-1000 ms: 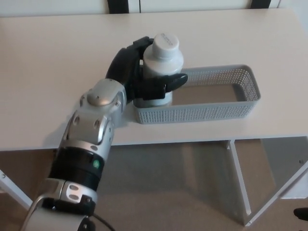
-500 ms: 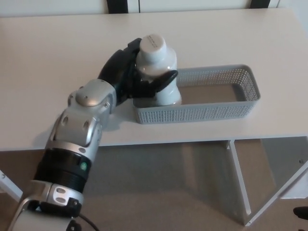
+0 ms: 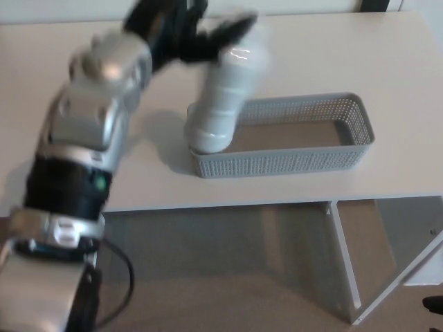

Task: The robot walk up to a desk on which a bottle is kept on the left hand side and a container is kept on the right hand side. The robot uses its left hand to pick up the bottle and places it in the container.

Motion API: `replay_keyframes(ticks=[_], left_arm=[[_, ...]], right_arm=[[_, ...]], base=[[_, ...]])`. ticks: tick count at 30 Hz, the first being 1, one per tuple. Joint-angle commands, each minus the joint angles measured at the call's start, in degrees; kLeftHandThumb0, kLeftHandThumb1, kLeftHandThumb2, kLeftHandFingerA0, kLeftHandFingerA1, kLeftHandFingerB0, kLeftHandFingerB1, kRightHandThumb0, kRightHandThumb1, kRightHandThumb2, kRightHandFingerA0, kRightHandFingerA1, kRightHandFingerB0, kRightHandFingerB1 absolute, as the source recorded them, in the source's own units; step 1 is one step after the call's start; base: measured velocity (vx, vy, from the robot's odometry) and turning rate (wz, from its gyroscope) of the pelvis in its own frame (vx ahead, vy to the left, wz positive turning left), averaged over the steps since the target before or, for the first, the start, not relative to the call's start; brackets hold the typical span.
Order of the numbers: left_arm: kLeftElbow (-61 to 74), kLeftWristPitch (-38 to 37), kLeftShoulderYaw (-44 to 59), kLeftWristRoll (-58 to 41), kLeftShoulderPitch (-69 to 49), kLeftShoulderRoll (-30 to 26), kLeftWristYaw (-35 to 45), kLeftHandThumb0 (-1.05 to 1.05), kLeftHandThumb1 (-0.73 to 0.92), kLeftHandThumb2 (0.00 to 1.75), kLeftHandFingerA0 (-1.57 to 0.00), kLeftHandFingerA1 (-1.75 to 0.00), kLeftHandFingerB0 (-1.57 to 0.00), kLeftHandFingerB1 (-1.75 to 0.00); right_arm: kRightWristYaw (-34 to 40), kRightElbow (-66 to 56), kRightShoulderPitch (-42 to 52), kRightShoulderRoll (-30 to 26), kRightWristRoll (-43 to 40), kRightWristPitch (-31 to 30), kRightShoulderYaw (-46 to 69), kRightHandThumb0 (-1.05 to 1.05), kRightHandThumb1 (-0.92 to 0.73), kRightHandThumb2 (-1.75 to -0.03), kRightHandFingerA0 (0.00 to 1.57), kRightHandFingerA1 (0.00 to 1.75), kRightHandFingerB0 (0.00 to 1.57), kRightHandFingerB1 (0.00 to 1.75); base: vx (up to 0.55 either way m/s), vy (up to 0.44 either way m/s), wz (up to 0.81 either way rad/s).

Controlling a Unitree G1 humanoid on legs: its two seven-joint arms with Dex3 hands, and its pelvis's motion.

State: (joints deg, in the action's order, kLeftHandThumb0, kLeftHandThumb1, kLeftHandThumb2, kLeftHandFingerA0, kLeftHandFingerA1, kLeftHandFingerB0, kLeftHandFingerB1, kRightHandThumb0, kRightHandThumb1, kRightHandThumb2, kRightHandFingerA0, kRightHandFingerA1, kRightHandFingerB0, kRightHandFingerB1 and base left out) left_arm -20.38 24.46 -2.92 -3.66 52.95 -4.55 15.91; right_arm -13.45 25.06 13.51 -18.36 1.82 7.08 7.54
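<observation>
**Fingers spread above a leaning bottle**

My fingers [image 3: 228,31] are spread apart and hold nothing; my left hand [image 3: 183,31] hangs over the far part of the bench [image 3: 83,83], blurred by motion. One dark finger reaches toward the top of the bottle [image 3: 221,97], which stands just below and to the right of my fingers. Because of the blur I cannot tell whether that fingertip touches the cap or sits just clear of it.

The white bottle is tilted, its top leaning away to the right, its base down in the left end of the container [image 3: 291,162], below my fingers and nearer to me. Its lower side rests against the left wall of that grey perforated basket. The rest of the container stretches out to the right of my fingers, with its floor bare.

My silver forearm [image 3: 90,117] runs from the fingers back toward the lower left, crossing the near edge of the bench. Of my right hand, only dark fingertips show at the lower right edge.
</observation>
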Motion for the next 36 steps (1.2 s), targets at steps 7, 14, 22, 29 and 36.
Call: replay_keyframes(ticks=[7,14,22,29,36], left_arm=[[1.11,0.89,-1.13,0.25,5.24,-3.36,3.55,-0.93,0.53,0.88,0.00,0.00,0.00,0.00],[-1.79,-1.20,-2.05,1.25,3.50,-2.82,2.80,-0.93,0.53,0.89,0.00,0.00,0.00,-0.01],[-0.59,-1.46,-0.28,-0.18,3.60,-4.46,3.95,-0.87,0.52,0.84,0.00,0.00,0.00,0.00],[33.46,6.58,11.78,-9.12,-11.76,-13.69,8.43,-0.62,0.42,0.76,-0.05,-0.26,-0.05,-0.23],[50.79,14.61,43.72,-41.35,-35.97,-22.85,25.13,-0.48,0.53,0.57,-0.23,-0.37,-0.28,-0.30]], right_arm=[[-0.78,-0.60,0.22,-1.11,-0.77,-1.40,0.36,-0.50,-0.61,-0.58,0.62,0.52,0.52,0.46],[-0.75,-1.15,-1.03,-1.12,-0.80,-2.12,0.41,-0.48,-0.61,-0.58,0.64,0.52,0.49,0.44],[-0.04,-1.27,-1.63,-1.40,0.38,-1.61,0.01,-0.54,-0.61,-0.58,0.65,0.52,0.50,0.43],[-0.71,-0.41,-1.89,-2.20,0.76,-2.12,-0.17,-0.54,-0.62,-0.59,0.64,0.50,0.49,0.43],[-1.29,0.79,-1.16,-3.20,1.73,-1.65,-0.88,-0.53,-0.62,-0.59,0.65,0.50,0.52,0.44]], base=[[0.00,0.000,0.00],[0.00,0.000,0.00],[0.00,0.000,0.00],[0.00,0.000,0.00],[0.00,0.000,0.00]])
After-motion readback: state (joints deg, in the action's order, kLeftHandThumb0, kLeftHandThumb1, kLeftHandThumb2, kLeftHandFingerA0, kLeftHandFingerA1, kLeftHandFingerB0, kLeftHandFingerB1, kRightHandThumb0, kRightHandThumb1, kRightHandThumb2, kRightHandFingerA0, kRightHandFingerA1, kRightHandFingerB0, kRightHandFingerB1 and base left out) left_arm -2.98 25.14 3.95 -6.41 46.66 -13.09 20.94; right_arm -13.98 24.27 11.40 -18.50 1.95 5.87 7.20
